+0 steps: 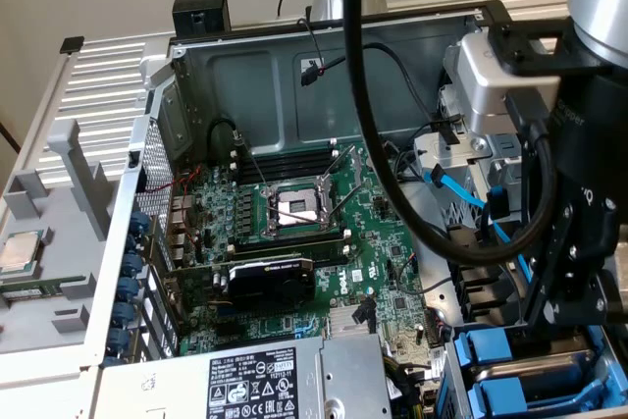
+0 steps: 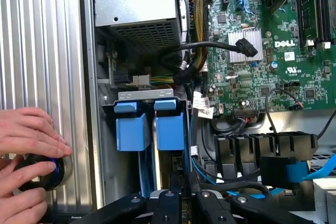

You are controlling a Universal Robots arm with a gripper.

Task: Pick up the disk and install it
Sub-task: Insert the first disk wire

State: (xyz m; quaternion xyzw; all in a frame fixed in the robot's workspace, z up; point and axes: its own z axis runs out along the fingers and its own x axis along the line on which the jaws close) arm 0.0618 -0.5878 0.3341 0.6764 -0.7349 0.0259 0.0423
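The disk, a slab in a blue plastic carrier, stands on edge in the drive bay at the case's corner, beside a second blue carrier. My gripper hangs directly over it, its dark fingers drawn close together on the carrier's near end. In the exterior view the gripper reaches down at the right into the bay, where the disk shows as grey metal between blue frames.
The open case holds the motherboard, a power supply and thick black cables next to the bay. A person's hands hold a black round object on the ribbed grey surface outside the case. A processor chip lies at the exterior view's left.
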